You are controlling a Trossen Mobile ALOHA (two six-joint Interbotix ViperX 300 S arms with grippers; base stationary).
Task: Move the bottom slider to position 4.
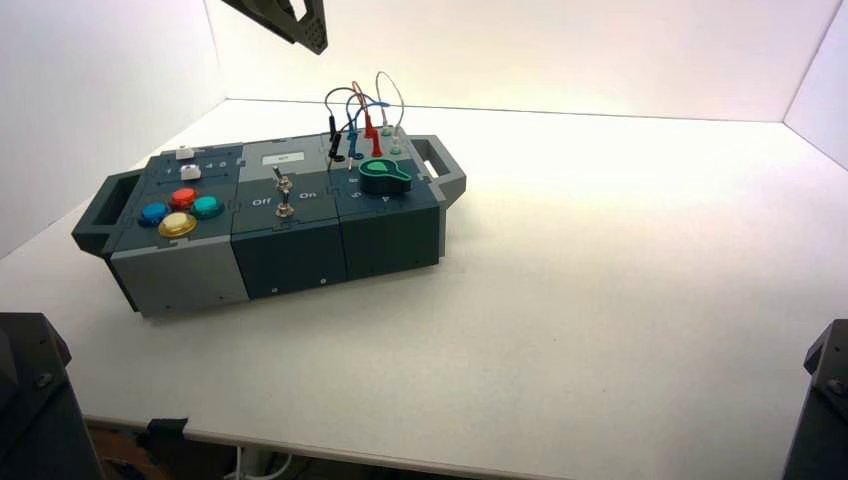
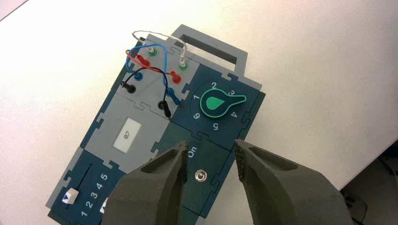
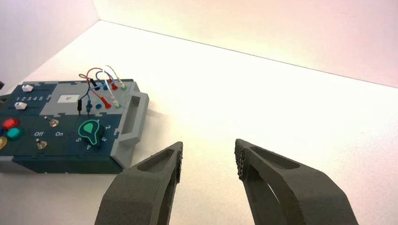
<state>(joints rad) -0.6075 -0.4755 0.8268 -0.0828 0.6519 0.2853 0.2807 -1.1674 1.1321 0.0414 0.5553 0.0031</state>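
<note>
The bottom slider (image 1: 189, 172) is a small white domed knob at the left end of the box (image 1: 290, 255), behind the push buttons. In the right wrist view the bottom slider (image 3: 19, 105) sits below the low end of the printed 1-to-5 row, near the 1, and position 4 (image 3: 35, 98) lies farther along. My left gripper (image 2: 211, 159) hangs open high above the box's middle, over a silver toggle switch (image 2: 200, 176). In the left wrist view its finger hides most of the bottom slider (image 2: 104, 207). My right gripper (image 3: 209, 159) is open over bare table to the right of the box.
A flatter white knob (image 1: 183, 153) rides the far slider track. Several coloured push buttons (image 1: 178, 225) sit in front of the sliders. Two toggle switches (image 1: 284, 195), a green dial (image 1: 385, 175) and looped wires (image 1: 360, 115) fill the rest of the box top. White walls enclose the table.
</note>
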